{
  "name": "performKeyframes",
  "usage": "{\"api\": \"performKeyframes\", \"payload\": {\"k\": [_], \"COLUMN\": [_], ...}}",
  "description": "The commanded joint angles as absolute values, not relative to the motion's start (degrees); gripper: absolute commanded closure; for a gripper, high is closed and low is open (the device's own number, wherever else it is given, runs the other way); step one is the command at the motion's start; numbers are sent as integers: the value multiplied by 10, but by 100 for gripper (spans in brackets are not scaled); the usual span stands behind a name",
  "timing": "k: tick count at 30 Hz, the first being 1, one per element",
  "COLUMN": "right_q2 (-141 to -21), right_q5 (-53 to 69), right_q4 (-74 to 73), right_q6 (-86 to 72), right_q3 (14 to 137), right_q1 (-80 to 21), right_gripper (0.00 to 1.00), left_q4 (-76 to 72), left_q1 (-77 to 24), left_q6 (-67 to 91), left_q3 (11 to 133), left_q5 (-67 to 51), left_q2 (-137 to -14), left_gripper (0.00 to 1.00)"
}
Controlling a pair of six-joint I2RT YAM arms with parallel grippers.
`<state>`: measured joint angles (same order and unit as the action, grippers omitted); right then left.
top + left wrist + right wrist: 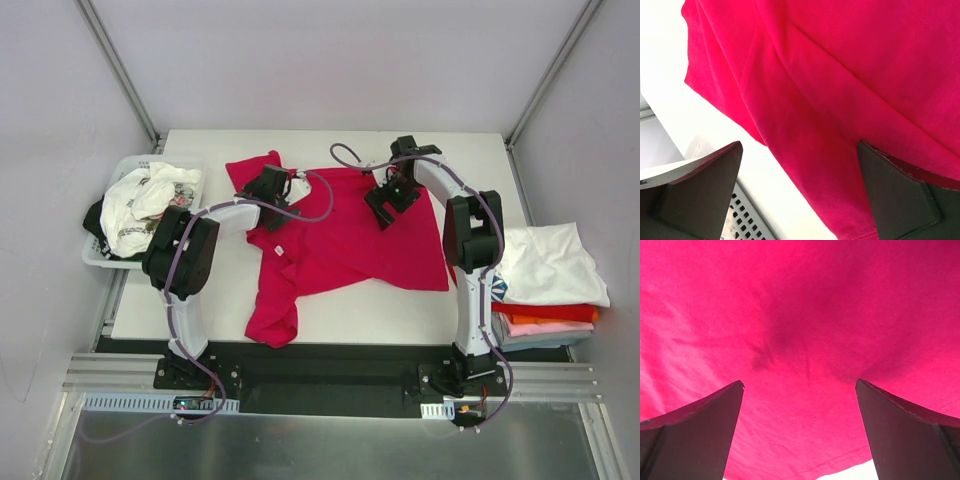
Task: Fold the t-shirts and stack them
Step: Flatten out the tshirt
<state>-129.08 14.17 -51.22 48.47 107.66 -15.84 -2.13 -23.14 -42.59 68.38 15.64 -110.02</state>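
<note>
Both claws are gaping apart. The left gripper (800, 190) is hovering at the edge of the crimson t-shirt (350, 240) and the right gripper (800, 430) over its right part, likely readying to straighten it. Beyond the right claw the folded stack (550, 285) is lying, and beyond the left, the basket (130, 161) is holding unfolded shirts (140, 200).

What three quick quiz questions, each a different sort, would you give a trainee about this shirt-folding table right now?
1. True or false: the crimson t-shirt lies unfolded on the table.
2. Where is the stack of folded t-shirts? A: far left. B: centre. C: right edge.
3. Fill in: the left pincer and right pincer both stand ____ over the crimson cloth.
Key: 1 true; 2 C; 3 open.
</note>
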Motion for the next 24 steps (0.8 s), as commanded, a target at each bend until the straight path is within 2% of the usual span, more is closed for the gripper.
{"api": "performKeyframes", "payload": {"k": [1, 13, 21, 24], "right_q2": [-1280, -1278, -1283, -1284], "right_q5": [125, 84, -42, -48], "right_q4": [-485, -460, -445, -444], "right_q6": [464, 444, 446, 446], "right_q3": [1067, 1053, 1046, 1046], "right_q1": [-158, -166, -196, -201], "right_gripper": [0, 0, 0, 0], "left_q4": [11, 13, 13, 13], "left_q1": [-221, -221, -221, -221], "left_q6": [-413, -406, -411, -416], "left_q3": [672, 671, 672, 675], "left_q5": [169, 168, 167, 168], "left_q2": [-1073, -1083, -1079, -1077], "left_gripper": [1, 1, 1, 1]}}
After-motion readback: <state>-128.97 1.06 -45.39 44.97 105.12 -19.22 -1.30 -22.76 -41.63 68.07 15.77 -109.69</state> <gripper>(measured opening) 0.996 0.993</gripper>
